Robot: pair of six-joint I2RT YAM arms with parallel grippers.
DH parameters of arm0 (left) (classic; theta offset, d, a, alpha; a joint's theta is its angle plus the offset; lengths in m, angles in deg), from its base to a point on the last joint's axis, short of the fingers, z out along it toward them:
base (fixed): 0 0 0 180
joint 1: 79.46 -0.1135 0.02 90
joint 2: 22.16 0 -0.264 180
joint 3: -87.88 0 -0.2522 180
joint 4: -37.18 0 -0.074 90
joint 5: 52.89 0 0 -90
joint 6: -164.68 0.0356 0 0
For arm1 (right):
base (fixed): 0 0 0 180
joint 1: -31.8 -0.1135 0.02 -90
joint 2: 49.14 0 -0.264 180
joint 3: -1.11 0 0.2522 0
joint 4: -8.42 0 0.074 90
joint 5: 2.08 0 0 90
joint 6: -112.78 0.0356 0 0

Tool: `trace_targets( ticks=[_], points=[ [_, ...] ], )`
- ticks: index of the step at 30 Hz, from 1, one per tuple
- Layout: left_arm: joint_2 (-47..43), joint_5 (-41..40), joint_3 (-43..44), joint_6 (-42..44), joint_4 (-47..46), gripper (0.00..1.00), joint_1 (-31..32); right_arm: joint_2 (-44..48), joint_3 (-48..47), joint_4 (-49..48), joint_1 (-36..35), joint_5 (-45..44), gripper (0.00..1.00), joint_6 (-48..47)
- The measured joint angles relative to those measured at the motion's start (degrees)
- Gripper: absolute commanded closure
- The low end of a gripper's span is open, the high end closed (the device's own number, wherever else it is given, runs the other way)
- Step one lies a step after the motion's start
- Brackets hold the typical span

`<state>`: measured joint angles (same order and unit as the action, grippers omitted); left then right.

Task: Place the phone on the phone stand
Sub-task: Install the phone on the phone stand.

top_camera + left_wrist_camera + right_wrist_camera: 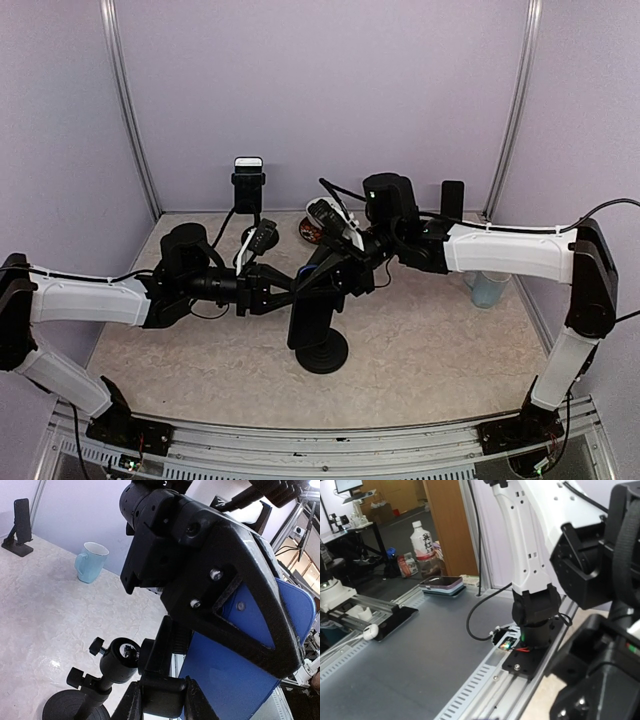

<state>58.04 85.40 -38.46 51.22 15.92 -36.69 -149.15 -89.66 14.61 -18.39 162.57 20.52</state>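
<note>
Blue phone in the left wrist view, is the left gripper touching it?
Not touching. In the left wrist view a black finger of the right gripper lies flat against the blue phone, while the left gripper holds the phone stand.

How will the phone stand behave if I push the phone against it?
Likely steady: the phone stand sits on a broad round base. Its cradle may swivel, riding on a ball joint. Pushed high, it might tip anyway: the cradle stands well above that base.

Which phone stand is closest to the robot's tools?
The middle stand with the round black base. The other two, back-left and back-right, stand far back.
</note>
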Motion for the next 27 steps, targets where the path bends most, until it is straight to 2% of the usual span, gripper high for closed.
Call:
trace_targets(
  ticks=[27],
  points=[
    [-2.8, 0.13, -0.04, 2.89, 3.19, 1.0, 0.2, -1.6, 0.76, -2.93, 0.9, 2.05, 1.0, 2.43]
  ],
)
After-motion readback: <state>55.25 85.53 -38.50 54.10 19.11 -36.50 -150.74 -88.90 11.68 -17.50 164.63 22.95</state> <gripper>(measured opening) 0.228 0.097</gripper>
